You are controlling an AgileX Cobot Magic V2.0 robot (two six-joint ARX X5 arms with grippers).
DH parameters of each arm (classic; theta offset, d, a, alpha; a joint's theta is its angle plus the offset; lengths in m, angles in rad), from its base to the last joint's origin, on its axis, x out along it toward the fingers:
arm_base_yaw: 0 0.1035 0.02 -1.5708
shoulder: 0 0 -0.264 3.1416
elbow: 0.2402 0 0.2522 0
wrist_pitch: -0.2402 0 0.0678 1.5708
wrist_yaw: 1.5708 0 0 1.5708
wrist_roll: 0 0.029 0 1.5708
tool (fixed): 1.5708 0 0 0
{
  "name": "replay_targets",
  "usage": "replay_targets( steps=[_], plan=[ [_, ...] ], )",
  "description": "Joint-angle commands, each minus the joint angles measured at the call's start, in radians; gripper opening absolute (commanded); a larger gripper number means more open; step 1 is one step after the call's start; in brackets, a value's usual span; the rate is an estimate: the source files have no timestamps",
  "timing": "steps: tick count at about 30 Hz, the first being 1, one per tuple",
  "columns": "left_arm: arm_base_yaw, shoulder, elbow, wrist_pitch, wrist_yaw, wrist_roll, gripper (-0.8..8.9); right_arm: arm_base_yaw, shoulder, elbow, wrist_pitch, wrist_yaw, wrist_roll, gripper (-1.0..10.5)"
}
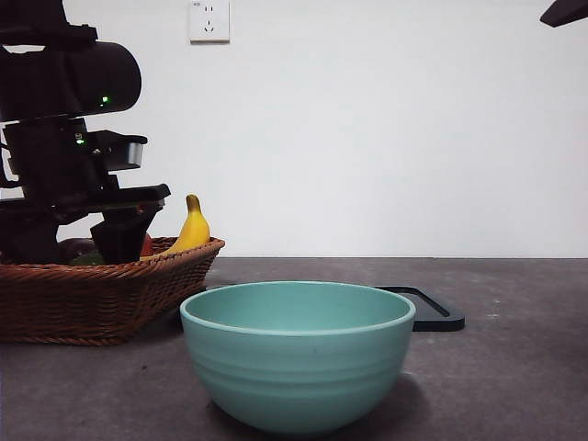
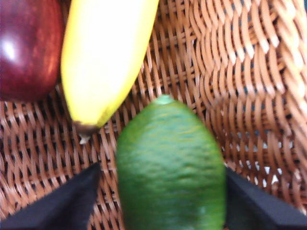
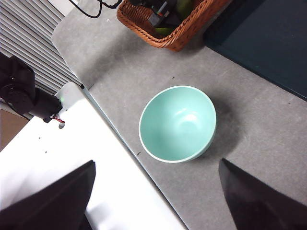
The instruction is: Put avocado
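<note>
**Left hand straddles the avocado in the basket**

The likeliest failure from here is a slip. The avocado (image 2: 170, 167) is rounded, so it could squirt out from between the jaws as they close. The banana (image 2: 103, 57) lies just beside its tip and could be nudged or dragged along, and so could the red apple (image 2: 26, 48) beyond it.

The avocado rests on the floor of the wicker basket (image 1: 101, 294), which stands on the counter (image 1: 514, 367). The left hand (image 2: 163, 191) is down inside the basket, its jaws spread wide with one on each flank of the fruit; whether they touch it yet is unclear.

The right hand (image 3: 156, 196) waits high up to the right of the teal bowl (image 3: 177, 123), jaws apart and holding nothing.
</note>
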State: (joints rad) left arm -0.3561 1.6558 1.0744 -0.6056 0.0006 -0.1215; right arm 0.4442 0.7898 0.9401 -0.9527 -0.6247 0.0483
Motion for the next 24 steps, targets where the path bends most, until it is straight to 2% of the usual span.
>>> replay_targets(
  steps=[1, 5, 11, 17, 19, 24],
  plan=[
    [-0.004, 0.014, 0.019, 0.001, -0.004, 0.001, 2.44, 0.005, 0.006, 0.018, 0.010, 0.000, -0.007, 4.1],
    [-0.004, 0.010, 0.019, -0.002, -0.004, 0.001, 1.69, 0.005, 0.006, 0.018, 0.010, 0.000, -0.008, 4.1],
    [-0.005, -0.034, 0.037, -0.035, -0.004, 0.001, 1.57, 0.005, 0.006, 0.018, 0.010, 0.001, -0.008, 4.1],
    [-0.018, -0.161, 0.072, -0.094, 0.005, -0.003, 1.57, 0.005, 0.006, 0.018, 0.010, 0.001, -0.008, 4.1],
    [-0.034, -0.214, 0.084, -0.118, 0.046, -0.005, 1.57, 0.005, 0.006, 0.018, 0.010, 0.002, -0.008, 4.1],
    [-0.121, -0.344, 0.085, -0.159, 0.229, -0.026, 1.57, 0.005, 0.007, 0.018, 0.009, 0.030, -0.008, 4.1]
  ],
)
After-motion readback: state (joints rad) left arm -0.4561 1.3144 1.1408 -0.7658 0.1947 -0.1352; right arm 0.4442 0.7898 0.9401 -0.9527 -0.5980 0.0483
